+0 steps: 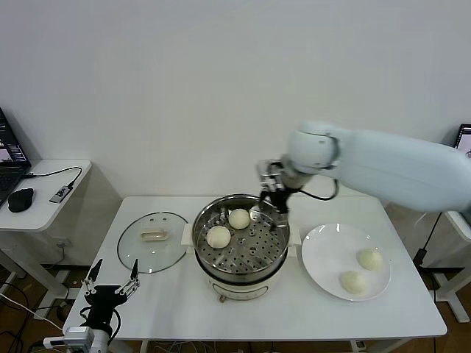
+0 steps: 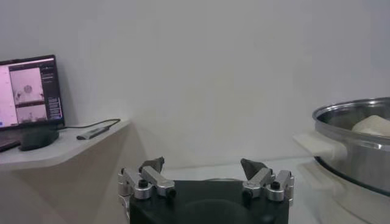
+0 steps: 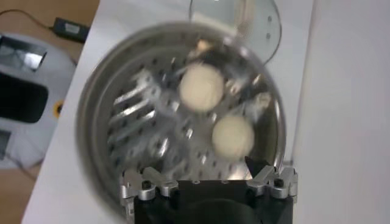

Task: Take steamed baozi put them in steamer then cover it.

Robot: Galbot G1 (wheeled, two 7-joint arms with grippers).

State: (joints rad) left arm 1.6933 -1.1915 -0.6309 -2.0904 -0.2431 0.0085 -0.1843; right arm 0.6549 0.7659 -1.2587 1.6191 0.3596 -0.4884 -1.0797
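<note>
The steel steamer [image 1: 243, 276] stands mid-table on its cream base. Two baozi lie on its perforated tray, one at the back [image 1: 239, 218] and one to the left [image 1: 218, 236]. Two more baozi [image 1: 370, 258] [image 1: 354, 282] lie on the white plate [image 1: 327, 254] at the right. The glass cover [image 1: 152, 241] lies flat on the table left of the steamer. My right gripper [image 1: 272, 198] hangs open and empty over the steamer's far right rim. The right wrist view shows both buns [image 3: 202, 87] [image 3: 233, 136] below it. My left gripper [image 1: 112, 283] is open and held high at the table's front left.
A side desk [image 1: 51, 209] at the far left holds a laptop [image 2: 27, 91] and a black mouse [image 1: 20, 198]. The wall runs close behind the table. In the left wrist view the steamer's wall [image 2: 353, 140] stands off to one side.
</note>
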